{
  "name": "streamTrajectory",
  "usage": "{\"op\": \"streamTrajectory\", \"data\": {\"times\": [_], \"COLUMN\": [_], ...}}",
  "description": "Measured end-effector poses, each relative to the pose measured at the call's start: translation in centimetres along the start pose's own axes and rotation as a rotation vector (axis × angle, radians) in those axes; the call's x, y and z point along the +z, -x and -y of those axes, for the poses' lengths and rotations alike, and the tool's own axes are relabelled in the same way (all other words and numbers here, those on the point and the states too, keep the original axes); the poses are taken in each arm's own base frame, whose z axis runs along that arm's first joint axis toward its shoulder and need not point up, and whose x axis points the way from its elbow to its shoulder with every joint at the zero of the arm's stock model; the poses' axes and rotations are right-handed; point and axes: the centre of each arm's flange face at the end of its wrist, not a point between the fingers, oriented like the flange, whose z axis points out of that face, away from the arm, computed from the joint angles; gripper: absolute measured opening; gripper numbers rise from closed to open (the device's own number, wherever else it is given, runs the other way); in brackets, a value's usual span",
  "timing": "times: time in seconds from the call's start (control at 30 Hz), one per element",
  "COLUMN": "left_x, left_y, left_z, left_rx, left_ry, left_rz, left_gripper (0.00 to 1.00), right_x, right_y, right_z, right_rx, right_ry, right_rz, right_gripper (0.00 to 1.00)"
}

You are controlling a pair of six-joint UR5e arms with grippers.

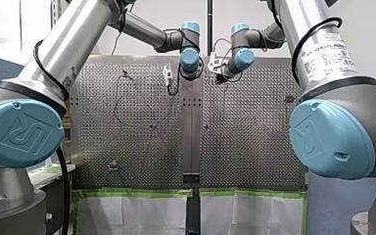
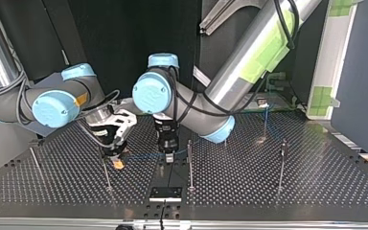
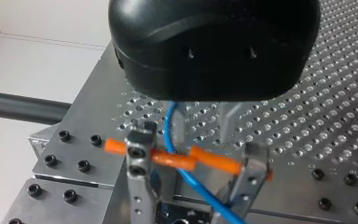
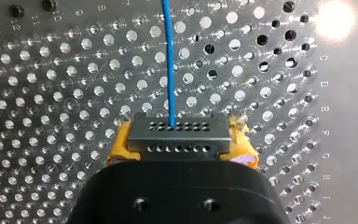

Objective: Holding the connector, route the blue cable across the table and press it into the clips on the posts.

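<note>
Gripping: right tool point(image 4: 182, 140) is clenched on the connector point(image 4: 177, 135), yellow pads point(image 4: 119, 142) either side; blue cable point(image 4: 168, 60) exits straight ahead.
Left tool point(image 2: 168, 154): cable passes under it; can't tell whether it's clenched or released.
Location: both tools sit near the counter's point(image 2: 316, 191) middle seam, beside a post point(image 2: 189, 165).
Risk 1: cable likely snags the post or misses its clip if it's routed low.
Risk 2: hard pull could twist the connector out of the pads.
Risk 3: tools are close and could collide.

Perforated metal table point(image 2: 268, 187); thin posts point(image 2: 189, 165) upright on it; blue cable point(image 4: 169, 60) across; black block point(image 2: 165, 194) at edge.
</note>
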Motion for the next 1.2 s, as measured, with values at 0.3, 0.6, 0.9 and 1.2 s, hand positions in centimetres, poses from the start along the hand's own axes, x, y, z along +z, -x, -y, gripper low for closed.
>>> {"op": "streamTrajectory", "data": {"times": [0.3,0.6,0.9,1.2], "left_x": [-0.4,-1.2,-2.2,-2.4], "left_y": [-0.2,-2.6,-5.8,-9.1], "left_z": [0.2,-0.5,-0.2,-0.8], "left_rx": [0.007,0.028,0.030,0.020], "left_ry": [0.002,0.043,0.014,-0.036], "left_rz": [-0.009,-0.044,-0.053,-0.063], "left_gripper": [0.00,0.00,0.00,0.00], "right_x": [0.0,-0.3,-1.1,-2.2], "right_y": [0.0,1.6,5.2,9.0], "right_z": [0.0,-0.2,-0.8,-1.9], "right_rx": [0.003,0.005,0.016,0.020], "right_ry": [0.000,0.007,0.022,0.058], "right_rz": [0.000,0.032,0.104,0.173], "right_gripper": [0.00,0.00,0.00,0.00]}}
